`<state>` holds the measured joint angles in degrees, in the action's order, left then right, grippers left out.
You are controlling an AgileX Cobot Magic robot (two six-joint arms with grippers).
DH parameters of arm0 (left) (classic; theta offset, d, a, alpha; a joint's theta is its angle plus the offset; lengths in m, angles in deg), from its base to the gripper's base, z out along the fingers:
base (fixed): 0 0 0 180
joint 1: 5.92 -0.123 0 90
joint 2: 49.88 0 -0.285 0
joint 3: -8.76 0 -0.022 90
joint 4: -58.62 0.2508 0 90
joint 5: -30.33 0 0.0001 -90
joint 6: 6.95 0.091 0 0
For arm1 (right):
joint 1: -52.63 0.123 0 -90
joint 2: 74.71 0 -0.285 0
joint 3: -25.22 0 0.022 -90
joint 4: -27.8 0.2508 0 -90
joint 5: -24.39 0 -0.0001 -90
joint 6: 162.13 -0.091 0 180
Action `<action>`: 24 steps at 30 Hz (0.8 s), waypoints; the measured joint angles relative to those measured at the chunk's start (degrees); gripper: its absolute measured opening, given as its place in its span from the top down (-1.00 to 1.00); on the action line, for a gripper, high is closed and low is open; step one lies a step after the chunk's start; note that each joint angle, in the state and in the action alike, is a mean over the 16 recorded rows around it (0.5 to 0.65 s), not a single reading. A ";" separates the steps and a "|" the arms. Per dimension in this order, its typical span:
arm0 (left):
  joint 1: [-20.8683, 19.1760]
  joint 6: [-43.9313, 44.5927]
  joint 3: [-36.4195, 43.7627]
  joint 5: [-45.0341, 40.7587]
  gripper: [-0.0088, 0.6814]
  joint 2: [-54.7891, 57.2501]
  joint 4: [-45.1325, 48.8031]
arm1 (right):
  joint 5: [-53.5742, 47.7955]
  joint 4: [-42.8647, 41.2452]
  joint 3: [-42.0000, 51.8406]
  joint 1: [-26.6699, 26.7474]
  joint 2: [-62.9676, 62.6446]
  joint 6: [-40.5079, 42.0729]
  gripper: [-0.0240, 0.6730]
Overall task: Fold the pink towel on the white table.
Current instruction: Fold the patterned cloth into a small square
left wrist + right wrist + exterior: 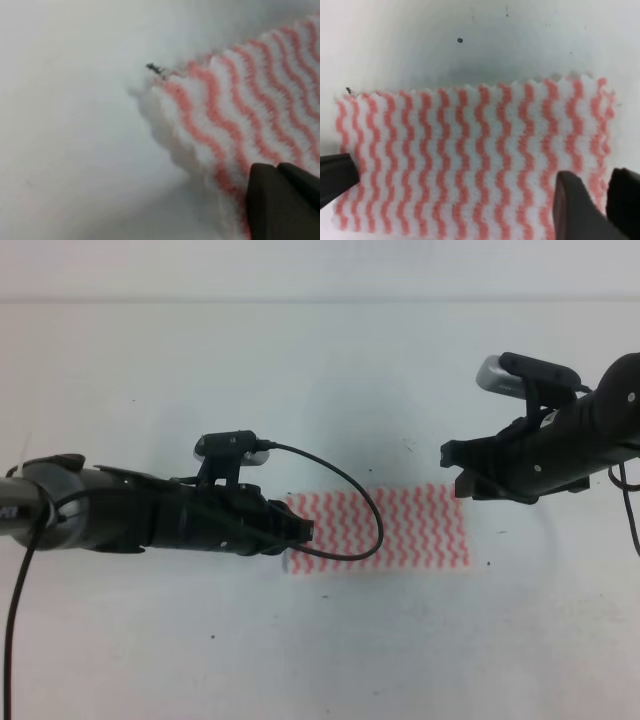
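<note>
One pink towel (395, 528) lies flat near the middle of the white table (320, 370), a wide rectangle with its wavy red-pink stripes running across its short way. Its zigzag-cut edges lie down on the surface, and at the left end the border looks thick, as if layers are stacked there.

My left gripper (300, 531) is down at that left edge, its tips over the cloth's border. In my left wrist view two dark fingertips show, resting on the near corner of the cloth, close together. A tiny dark speck (156, 68) sits on the table just off the towel's far corner.

My right gripper (455, 468) hangs just above the towel's upper right corner. In my right wrist view its fingers (580, 210) stand parted, with striped cloth showing between them and nothing pinched.

Bare white table runs on all sides of the towel, wide above and below it. A black cable (345, 485) loops from my left wrist camera over the towel's left part.
</note>
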<state>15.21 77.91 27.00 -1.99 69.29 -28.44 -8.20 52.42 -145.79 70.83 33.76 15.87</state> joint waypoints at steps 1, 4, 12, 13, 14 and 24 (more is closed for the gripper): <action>0.00 0.05 0.00 0.01 0.98 0.12 -0.09 | 0.03 0.04 0.00 0.00 0.03 -0.07 0.56; 0.00 0.08 0.00 -0.14 0.98 0.30 -0.13 | 0.08 0.17 0.00 0.00 0.33 -0.27 0.46; 0.00 0.00 0.00 -0.60 0.98 0.35 0.08 | 0.18 0.88 0.02 -0.01 2.63 -0.85 0.34; 0.00 -0.03 0.00 -0.69 0.98 0.33 0.12 | 0.22 0.97 0.02 -0.02 3.01 -0.93 0.34; 0.00 -0.05 0.00 -0.78 0.98 0.30 0.16 | 0.27 1.07 0.02 -0.03 3.41 -1.01 0.33; 0.00 -0.19 0.00 -1.05 0.98 0.33 0.51 | 0.43 1.67 -0.80 -0.07 7.30 -1.16 0.32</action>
<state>15.21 77.72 27.00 -3.04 69.62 -27.93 -7.77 54.10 -146.58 70.76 41.06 14.71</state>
